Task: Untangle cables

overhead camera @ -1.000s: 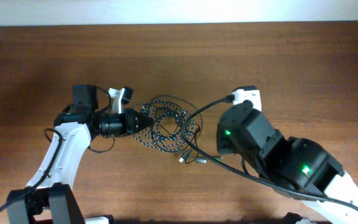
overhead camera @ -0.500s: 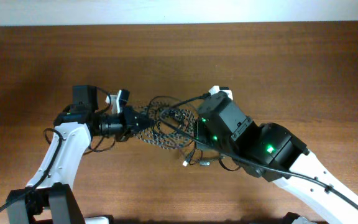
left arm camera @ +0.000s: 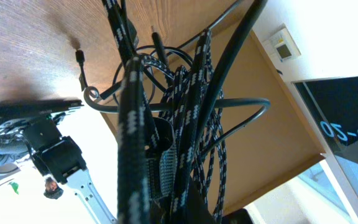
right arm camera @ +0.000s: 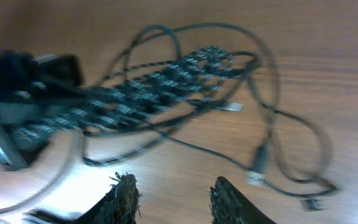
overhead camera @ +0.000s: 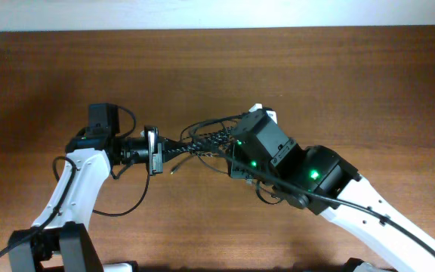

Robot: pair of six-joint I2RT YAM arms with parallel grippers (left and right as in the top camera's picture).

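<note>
The speckled braided cord [overhead camera: 202, 142] is held up bunched above the middle of the wooden surface [overhead camera: 316, 75], drawn into a narrow bundle between the two arms, with the thin black cords [overhead camera: 202, 122] looping out of its top. The left hand [overhead camera: 165, 147] is closed tight on the bundle's left end. The left wrist view shows the woven black-and-white strands [left arm camera: 185, 124] running straight down into its grip among smooth black loops, a detail the overhead cannot resolve. From above, the right arm covers its own hand. The right wrist view shows the right hand [right arm camera: 176, 202] with its rough-textured fingertips [right arm camera: 124, 198] parted and nothing between them, hovering near the bundle. Only that view shows a thin black cord [right arm camera: 291, 130] trailing right across the wood grain to small plug ends [right arm camera: 257, 169].
</note>
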